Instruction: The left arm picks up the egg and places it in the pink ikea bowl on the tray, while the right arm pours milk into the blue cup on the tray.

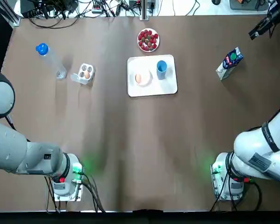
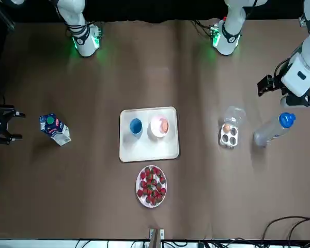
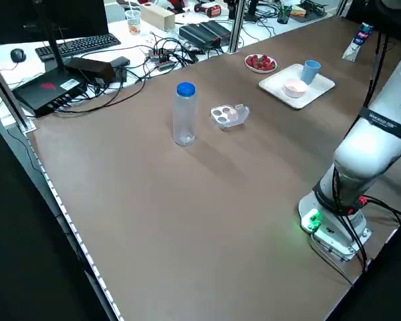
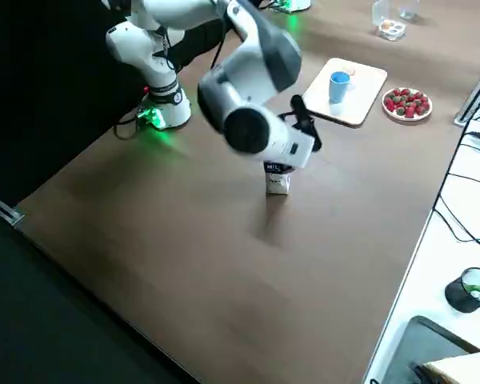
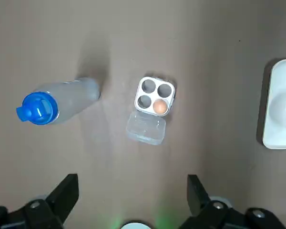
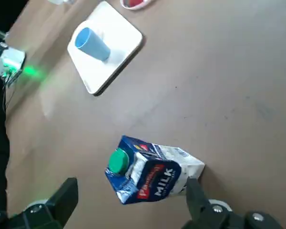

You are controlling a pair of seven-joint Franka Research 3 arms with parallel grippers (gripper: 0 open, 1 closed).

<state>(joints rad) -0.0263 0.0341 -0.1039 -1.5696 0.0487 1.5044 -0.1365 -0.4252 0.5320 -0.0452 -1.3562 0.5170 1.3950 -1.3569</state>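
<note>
Left wrist view: left gripper (image 5: 132, 180), jaws released, above the clear plastic egg carton (image 5: 146, 128) (one brown egg (image 5: 159, 107) inside); right wrist view: right gripper (image 6: 132, 184), likewise released, near the blue-and-white milk carton (image 6: 152, 174).

I've got a brown table (image 1: 130, 140) in front of me. On its far half, about centre, a white tray (image 1: 165, 88) lies flat. Just beyond it sits a plate of strawberries (image 1: 148, 40), near the tray but not touching it. Off to the right a milk carton (image 1: 229, 63) stands alone, well apart from the tray. To the left a clear egg box (image 1: 86, 73) lies with its lid open, with a blue-capped bottle (image 1: 51, 61) upright just beside it. The two arm bases, left base (image 1: 67, 184) and right base (image 1: 226, 182), sit at the near edge.
</note>
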